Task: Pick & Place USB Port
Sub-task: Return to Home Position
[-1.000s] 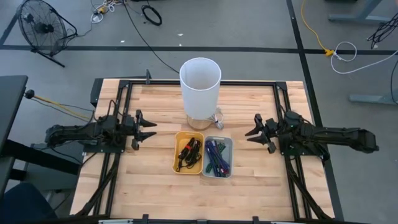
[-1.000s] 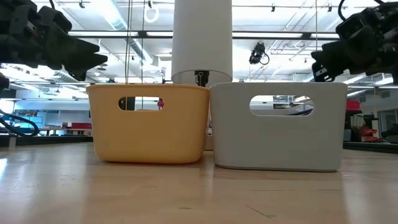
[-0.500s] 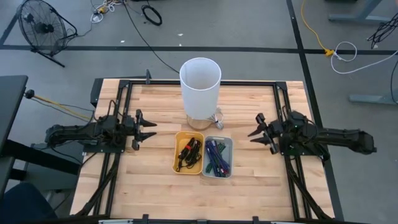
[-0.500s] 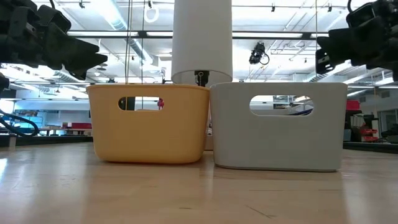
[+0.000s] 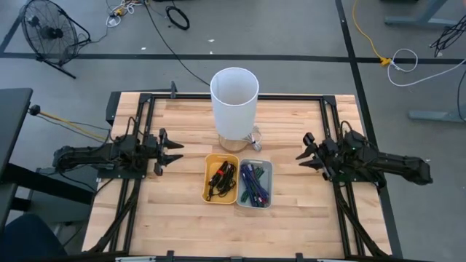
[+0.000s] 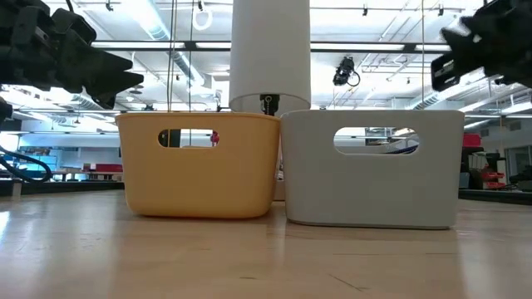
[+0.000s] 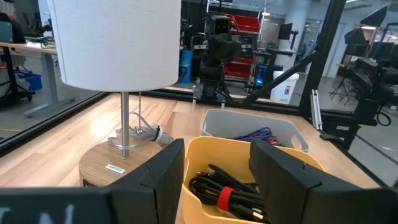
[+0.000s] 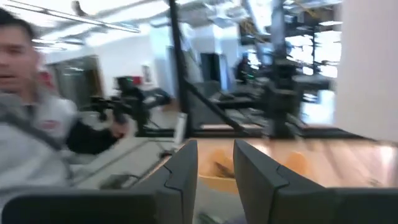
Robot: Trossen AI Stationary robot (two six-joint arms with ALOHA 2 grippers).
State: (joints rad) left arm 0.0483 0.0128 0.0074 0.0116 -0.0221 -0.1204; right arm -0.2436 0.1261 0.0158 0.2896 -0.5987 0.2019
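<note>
Apparently yellow bin (image 5: 206,179) holds black cables (image 5: 222,178), gray bin (image 5: 270,182) violet (left gripper (image 5: 177,151), right gripper (image 5: 301,148): fingers apart).

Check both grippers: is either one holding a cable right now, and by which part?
Nothing is held. The left gripper hangs open and empty, apart from the yellow bin; the right gripper, open and empty, is apart from the gray bin.
</note>
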